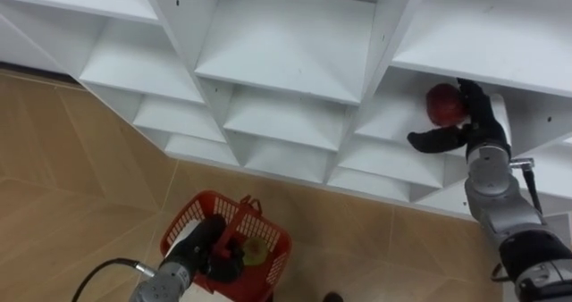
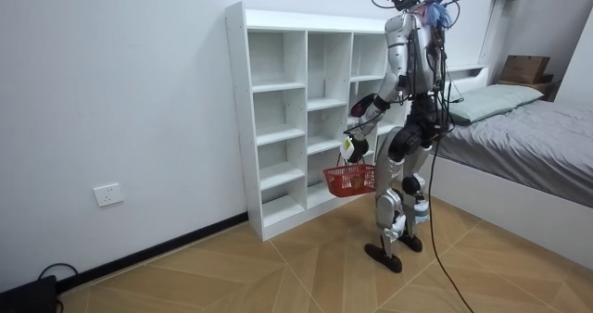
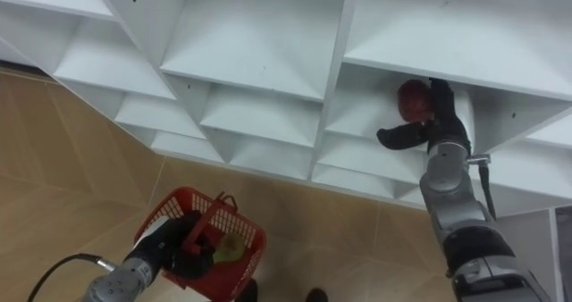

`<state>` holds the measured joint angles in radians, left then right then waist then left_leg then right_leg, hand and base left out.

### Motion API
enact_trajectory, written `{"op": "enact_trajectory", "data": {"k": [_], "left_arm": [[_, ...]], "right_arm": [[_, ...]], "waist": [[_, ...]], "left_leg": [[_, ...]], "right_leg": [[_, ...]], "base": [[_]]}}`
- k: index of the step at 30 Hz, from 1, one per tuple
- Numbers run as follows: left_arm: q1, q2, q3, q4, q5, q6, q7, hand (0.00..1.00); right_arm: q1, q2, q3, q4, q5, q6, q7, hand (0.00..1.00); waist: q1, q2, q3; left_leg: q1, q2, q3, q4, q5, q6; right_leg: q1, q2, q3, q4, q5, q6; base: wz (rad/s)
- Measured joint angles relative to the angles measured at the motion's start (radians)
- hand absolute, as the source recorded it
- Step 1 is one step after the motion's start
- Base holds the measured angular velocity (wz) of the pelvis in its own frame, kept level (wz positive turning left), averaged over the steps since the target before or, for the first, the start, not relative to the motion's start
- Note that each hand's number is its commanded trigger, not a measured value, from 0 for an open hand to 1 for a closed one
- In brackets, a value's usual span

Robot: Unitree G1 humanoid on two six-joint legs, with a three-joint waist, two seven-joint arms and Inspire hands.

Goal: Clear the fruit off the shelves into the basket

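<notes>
Your right hand (image 1: 478, 123) up in closet (image 1: 286, 74) cubby, right column: fingers laid against red fruit (image 1: 443, 104), thumb spread below it, not closed round. Your left hand (image 1: 207, 247) low, curled round handle of red basket (image 1: 183, 220); greenish-yellow fruit (image 1: 256, 251) inside. Robot stands facing closet, bed (image 2: 519, 137) behind.
</notes>
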<state>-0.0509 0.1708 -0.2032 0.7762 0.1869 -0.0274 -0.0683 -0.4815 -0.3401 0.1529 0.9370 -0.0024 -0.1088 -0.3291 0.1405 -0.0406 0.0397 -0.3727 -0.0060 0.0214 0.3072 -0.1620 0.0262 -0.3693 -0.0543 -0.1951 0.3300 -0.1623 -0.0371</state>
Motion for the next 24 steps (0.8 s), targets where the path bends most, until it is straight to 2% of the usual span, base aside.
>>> {"op": "enact_trajectory", "data": {"k": [2, 10, 24], "left_arm": [[0.0, 0.0, 0.0, 0.0, 0.0, 0.0, 0.0, 1.0], [-0.003, 0.001, -0.02, 0.012, -0.04, -0.001, 0.0, 1.0], [-0.011, 0.004, -0.033, 0.012, -0.04, -0.001, 0.001, 1.0]], "right_arm": [[-0.001, -0.017, 0.0, 0.0, -0.002, 0.0, 0.001, 1.0], [-0.001, -0.017, 0.015, 0.002, -0.003, 0.001, 0.001, 1.0], [-0.001, -0.017, 0.02, 0.003, -0.003, -0.001, 0.003, 1.0]], "waist": [[0.0, -0.001, 0.0005], [0.0, -0.004, 0.0022], [0.0, -0.008, 0.0048]], "left_leg": [[0.0, 0.0, 0.0, 0.0, 0.0, 0.0], [0.0, 0.0, 0.0, -0.001, 0.0, 0.0], [0.0, 0.0, 0.0, -0.001, 0.0, 0.0]], "right_leg": [[0.0, 0.0, 0.0, 0.0, 0.0, 0.0], [0.0, 0.0, 0.0, -0.002, 0.0, 0.0], [0.0, 0.0, 0.002, -0.002, 0.0, 0.0]], "base": [[0.0], [0.0], [0.0]]}}
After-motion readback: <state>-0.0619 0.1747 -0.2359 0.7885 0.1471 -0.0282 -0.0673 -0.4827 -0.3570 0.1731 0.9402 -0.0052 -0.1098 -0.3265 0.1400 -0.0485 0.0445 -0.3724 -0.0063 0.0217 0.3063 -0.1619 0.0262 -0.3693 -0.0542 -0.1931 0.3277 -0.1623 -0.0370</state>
